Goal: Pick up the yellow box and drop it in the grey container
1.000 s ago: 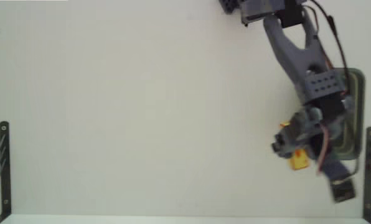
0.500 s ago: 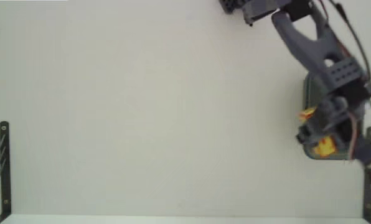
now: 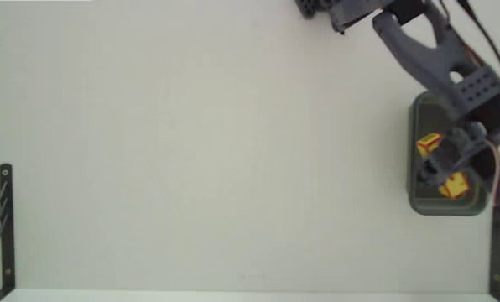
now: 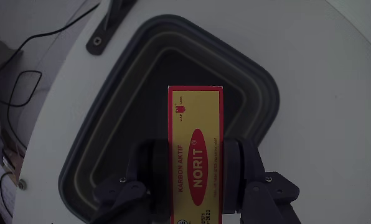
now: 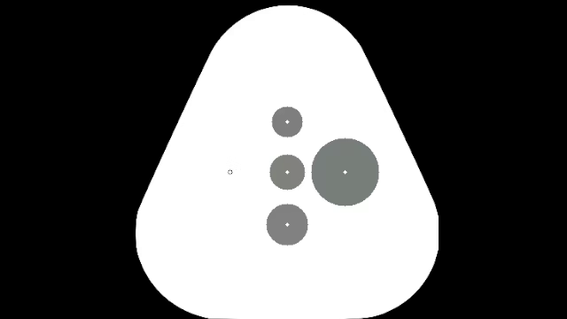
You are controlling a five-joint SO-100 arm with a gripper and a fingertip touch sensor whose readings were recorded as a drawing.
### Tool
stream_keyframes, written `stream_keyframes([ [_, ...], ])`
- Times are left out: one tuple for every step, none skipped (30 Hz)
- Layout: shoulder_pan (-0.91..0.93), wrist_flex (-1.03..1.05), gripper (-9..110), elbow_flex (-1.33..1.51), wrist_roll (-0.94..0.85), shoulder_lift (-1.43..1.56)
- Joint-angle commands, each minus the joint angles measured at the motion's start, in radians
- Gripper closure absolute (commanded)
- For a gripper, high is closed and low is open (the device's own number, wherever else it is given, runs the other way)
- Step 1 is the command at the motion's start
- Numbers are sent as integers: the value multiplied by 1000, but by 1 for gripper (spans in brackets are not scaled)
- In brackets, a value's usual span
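Observation:
The yellow box (image 4: 195, 155), printed with a red oval, is held lengthwise between my gripper's (image 4: 195, 171) two dark fingers (image 4: 149, 177). It hangs over the open inside of the grey container (image 4: 86, 149), a dark tub with rounded corners and a stepped rim. In the fixed view the container (image 3: 418, 201) stands at the right edge of the white table. My gripper (image 3: 441, 166) is over it there, with the ends of the yellow box (image 3: 429, 144) showing on either side of the fingers. The gripper is shut on the box.
The arm reaches down from its base (image 3: 317, 8) at the top of the fixed view. Black metal brackets stand at the table's left (image 3: 5, 226) and right (image 3: 497, 252) edges. The wrist view shows a bracket foot (image 4: 111, 25) and loose cables (image 4: 23, 81) beside the container.
The arm has swung right and up in the fixed view, carrying the yellow box from beside the container's left edge to above its inside.

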Motion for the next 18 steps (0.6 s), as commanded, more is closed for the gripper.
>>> stream_keyframes([
  [-27,-26,66,6,3,117],
  [-29,-26,66,7,3,117],
  [-31,-27,66,8,3,118],
  [-33,-27,66,8,3,118],
  [-34,-27,66,9,3,118],
  [-34,-27,66,9,3,118],
  [-35,-27,66,9,3,119],
  [-35,-27,66,9,3,119],
  [-35,-27,66,9,3,119],
  [-35,-27,66,9,3,119],
  [-35,-27,66,9,3,119],
  [-35,-27,66,9,3,119],
  [-35,-27,66,9,3,119],
  [-35,-27,66,9,3,119],
  [-35,-27,66,9,3,119],
  [-35,-27,66,9,3,119],
  [-35,-27,66,9,3,119],
  [-35,-27,66,9,3,119],
])
